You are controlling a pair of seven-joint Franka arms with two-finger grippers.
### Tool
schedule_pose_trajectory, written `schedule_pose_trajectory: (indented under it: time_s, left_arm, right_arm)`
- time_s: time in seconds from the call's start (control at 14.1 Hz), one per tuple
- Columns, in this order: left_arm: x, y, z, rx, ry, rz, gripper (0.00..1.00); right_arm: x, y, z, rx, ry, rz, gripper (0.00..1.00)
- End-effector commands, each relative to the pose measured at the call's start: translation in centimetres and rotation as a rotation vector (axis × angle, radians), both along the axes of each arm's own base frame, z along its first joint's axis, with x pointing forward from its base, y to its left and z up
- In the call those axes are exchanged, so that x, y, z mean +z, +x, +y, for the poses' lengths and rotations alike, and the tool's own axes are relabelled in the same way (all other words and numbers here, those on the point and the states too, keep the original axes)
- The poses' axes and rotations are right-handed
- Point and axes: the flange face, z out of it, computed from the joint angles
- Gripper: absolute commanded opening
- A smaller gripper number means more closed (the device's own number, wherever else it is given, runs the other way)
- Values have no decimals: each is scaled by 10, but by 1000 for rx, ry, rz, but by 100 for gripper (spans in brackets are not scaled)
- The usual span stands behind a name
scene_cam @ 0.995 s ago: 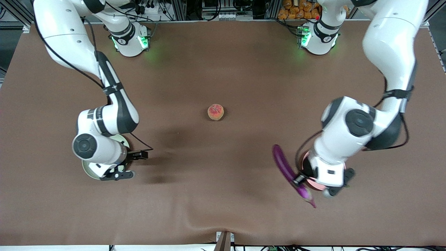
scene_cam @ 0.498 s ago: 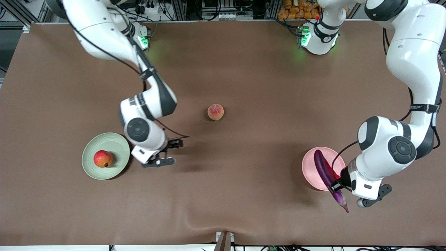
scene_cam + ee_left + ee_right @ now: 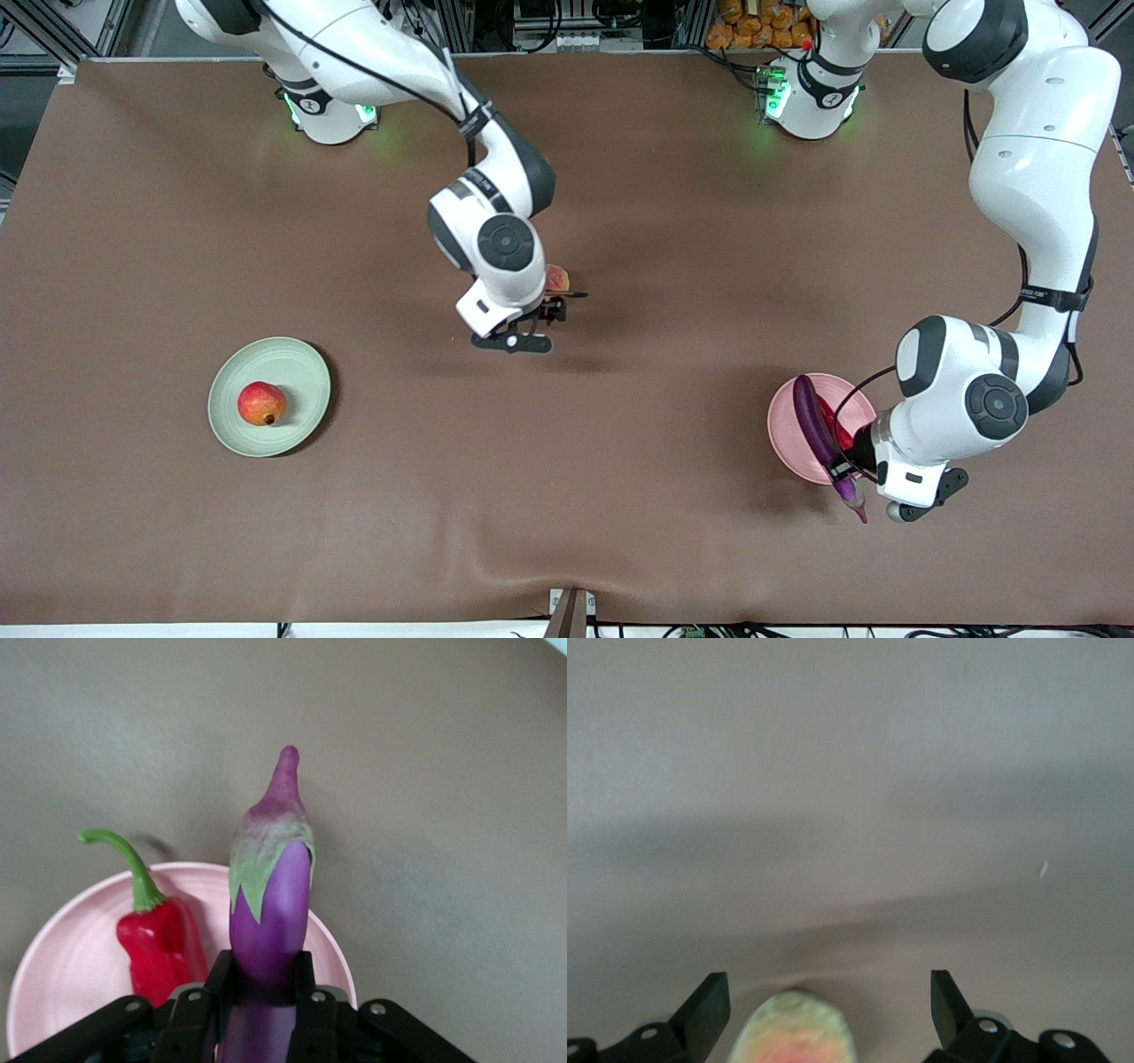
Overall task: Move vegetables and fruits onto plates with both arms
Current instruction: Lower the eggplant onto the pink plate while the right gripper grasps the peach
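My left gripper [image 3: 850,483] is shut on the purple eggplant [image 3: 813,421], which is over the pink plate [image 3: 784,434] with its stem end past the rim. In the left wrist view my left gripper [image 3: 263,988] clamps the eggplant [image 3: 270,904] beside the red chili [image 3: 159,943] lying on the pink plate [image 3: 71,966]. My right gripper [image 3: 554,306] is open over the peach [image 3: 559,278] at the table's middle. In the right wrist view the peach [image 3: 799,1032] lies between its fingers [image 3: 709,1001], apart from them. The pomegranate-like fruit [image 3: 261,403] lies on the green plate [image 3: 301,372].
The brown table [image 3: 567,496] is bare between the two plates. The arm bases [image 3: 806,97] stand along the edge farthest from the front camera.
My right arm has swung from beside the green plate to over the peach. My left gripper has carried the eggplant across and lowered it over the pink plate.
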Motion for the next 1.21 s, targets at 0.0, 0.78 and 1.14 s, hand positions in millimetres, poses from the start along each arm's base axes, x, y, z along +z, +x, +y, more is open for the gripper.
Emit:
schedule_pose_trajectory:
  time_s: [0.0,0.78,1.14]
  left_arm:
    - [1,-2,-5,-1,-12,3,33]
    - [137,-19,3,-54,108,-2,100]
    - [250,-57,11,-218,201,-3,100]
  right_arm:
    - [-15,-26,11,-124,-41,16,100]
    - [-58,-68,37,-287,-79,73,58]
    - [-31,-15,-6,-335,-51,69,0]
